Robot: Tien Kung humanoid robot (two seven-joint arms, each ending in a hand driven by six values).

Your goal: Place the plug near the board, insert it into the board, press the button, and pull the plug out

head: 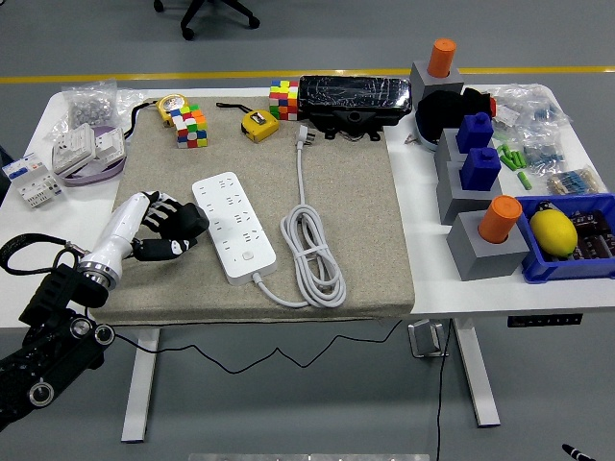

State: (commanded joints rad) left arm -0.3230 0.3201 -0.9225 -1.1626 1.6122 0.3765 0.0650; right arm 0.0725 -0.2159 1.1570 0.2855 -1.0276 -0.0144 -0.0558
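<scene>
So the left hand, black fingers on a white forearm, sits on the beige felt mat just left of the long white power strip, fingers closed around a black plug. The strip's white plug lies on the mat up past the strip's far-right side, well apart from the hand, with the grey-white cable coiled just right of the strip.
</scene>
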